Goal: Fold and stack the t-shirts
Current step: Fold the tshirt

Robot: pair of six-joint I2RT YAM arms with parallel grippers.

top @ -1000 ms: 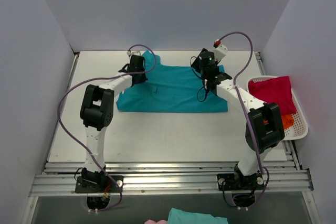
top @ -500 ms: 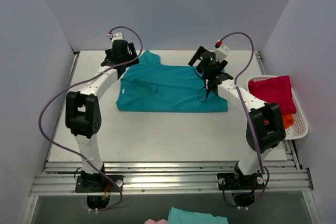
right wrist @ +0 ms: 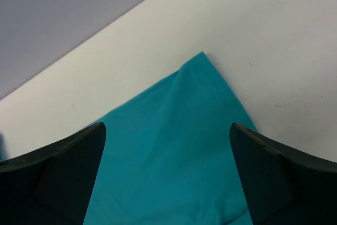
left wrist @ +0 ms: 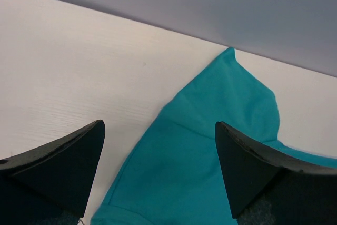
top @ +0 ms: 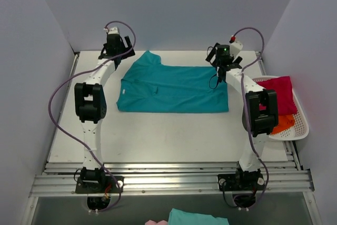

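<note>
Teal shirt (top: 171, 89) lies flat on the white surface (top: 158, 135), toward the far wall, one sleeve tip pointing away at its far left corner; left jaws hang spread wide near that sleeve, gripping nothing; right jaws stand just as wide over the far right corner of the cloth, also released; crimson shirt (top: 278, 92) and orange shirt (top: 284, 124) sit bunched in the white basket (top: 301, 127) at the right edge of the surface.
</note>
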